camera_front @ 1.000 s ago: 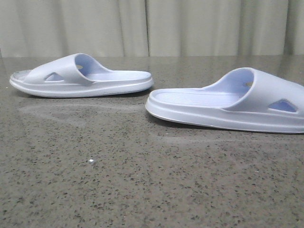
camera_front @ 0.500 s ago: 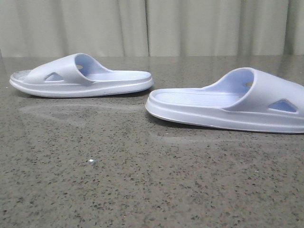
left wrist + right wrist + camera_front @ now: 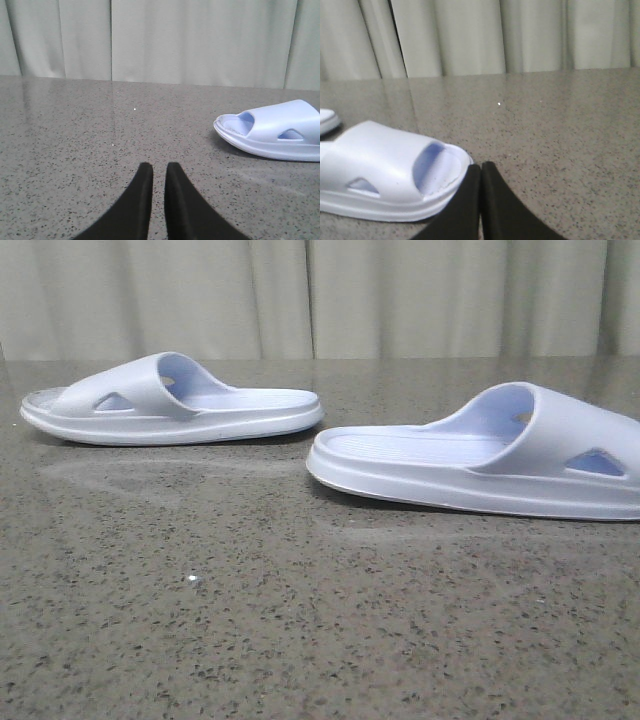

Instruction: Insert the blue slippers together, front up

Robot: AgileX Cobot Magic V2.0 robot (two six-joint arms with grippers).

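Though unmarked, 2 blue slippers [image 3: 170, 400] apart

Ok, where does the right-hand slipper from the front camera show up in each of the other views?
Front: right-hand slipper at middle right, cut off by the picture's edge.
Left wrist: not in it; the one at the right edge there is the other slipper.
Right wrist: lower left, toe opening facing right.
Shared landmark: the pale curtain along the back.

Pale lavender-blue slippers [image 3: 170, 400]; grey speckled table [image 3: 300, 620].
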